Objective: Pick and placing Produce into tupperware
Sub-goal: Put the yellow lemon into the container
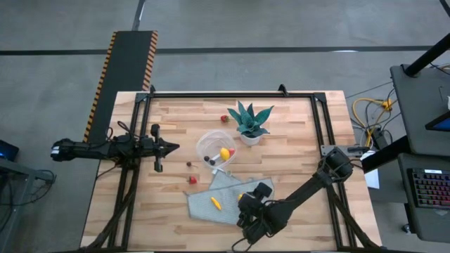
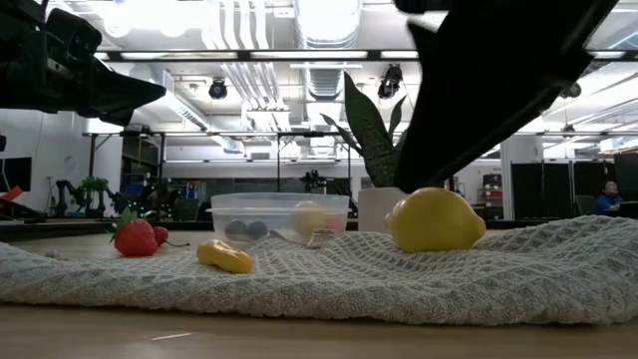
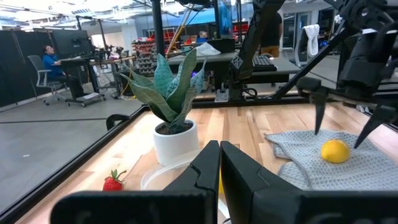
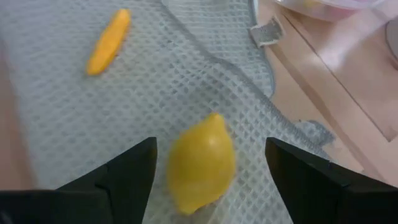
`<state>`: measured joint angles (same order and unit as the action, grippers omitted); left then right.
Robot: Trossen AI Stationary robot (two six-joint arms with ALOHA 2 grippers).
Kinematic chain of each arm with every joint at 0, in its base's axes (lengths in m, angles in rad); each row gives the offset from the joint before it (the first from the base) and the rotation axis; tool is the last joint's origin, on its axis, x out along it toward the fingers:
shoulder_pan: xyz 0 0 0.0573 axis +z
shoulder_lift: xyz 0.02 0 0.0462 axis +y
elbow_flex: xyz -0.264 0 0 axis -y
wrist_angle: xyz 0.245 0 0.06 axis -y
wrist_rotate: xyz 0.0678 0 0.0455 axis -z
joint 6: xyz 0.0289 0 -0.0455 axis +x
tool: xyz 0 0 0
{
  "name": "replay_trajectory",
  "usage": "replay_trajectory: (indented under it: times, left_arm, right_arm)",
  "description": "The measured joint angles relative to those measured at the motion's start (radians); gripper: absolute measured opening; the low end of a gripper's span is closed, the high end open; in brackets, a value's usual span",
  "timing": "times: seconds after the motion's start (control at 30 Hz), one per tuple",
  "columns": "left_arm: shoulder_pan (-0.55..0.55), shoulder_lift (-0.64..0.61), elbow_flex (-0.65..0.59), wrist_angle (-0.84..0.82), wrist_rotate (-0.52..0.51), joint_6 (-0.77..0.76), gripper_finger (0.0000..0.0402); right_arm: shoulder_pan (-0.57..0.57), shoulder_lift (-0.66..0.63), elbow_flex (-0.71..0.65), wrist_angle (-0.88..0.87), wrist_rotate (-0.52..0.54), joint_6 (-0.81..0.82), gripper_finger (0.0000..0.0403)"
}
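A yellow lemon [image 4: 200, 165] lies on a grey waffle cloth [image 4: 155, 87]. My right gripper [image 4: 210, 144] slants down over it, open, one finger on each side of the lemon and clear of it; the left wrist view shows the fingertips [image 3: 319, 118] just above the fruit [image 3: 336, 151]. A small orange-yellow piece [image 4: 109, 40] also lies on the cloth. The clear tupperware [image 1: 216, 149] stands beyond the cloth with a yellow piece and dark round ones inside. Red berries [image 1: 192, 180] [image 1: 224, 119] lie on the wood. My left gripper [image 1: 169, 146] waits shut at the table's left.
A teal potted plant [image 1: 249, 123] in a white pot stands just right of the tupperware's far side. A small dark fruit [image 1: 188, 164] lies on the wood left of the tupperware. A black frame [image 1: 232, 93] runs round the tabletop.
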<state>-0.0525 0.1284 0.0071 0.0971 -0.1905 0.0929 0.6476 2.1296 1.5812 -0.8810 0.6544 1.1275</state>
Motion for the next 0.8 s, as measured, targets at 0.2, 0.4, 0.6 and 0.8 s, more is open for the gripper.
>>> replay_trajectory:
  times: [0.2, 0.4, 0.6, 0.8]
  left_arm:
    - [0.0, 0.0, 0.0, 0.0, 0.0, 0.0, 0.0]
    - [0.0, 0.0, 0.0, 0.0, 0.0, 0.0, 0.0]
    - [0.0, 0.002, 0.0, -0.001, 0.0, 0.0, 0.0]
    - [0.0, 0.001, 0.0, 0.0, 0.0, 0.0, 0.0]
  right_arm:
    - [-0.018, 0.0, -0.061, 0.034, -0.039, 0.009, 0.0288]
    - [-0.027, 0.001, -0.131, 0.137, -0.057, 0.017, 0.0288]
    - [-0.029, 0.001, -0.15, 0.163, -0.055, 0.021, 0.0287]
    - [-0.029, 0.001, -0.149, 0.164, -0.055, 0.017, 0.0271]
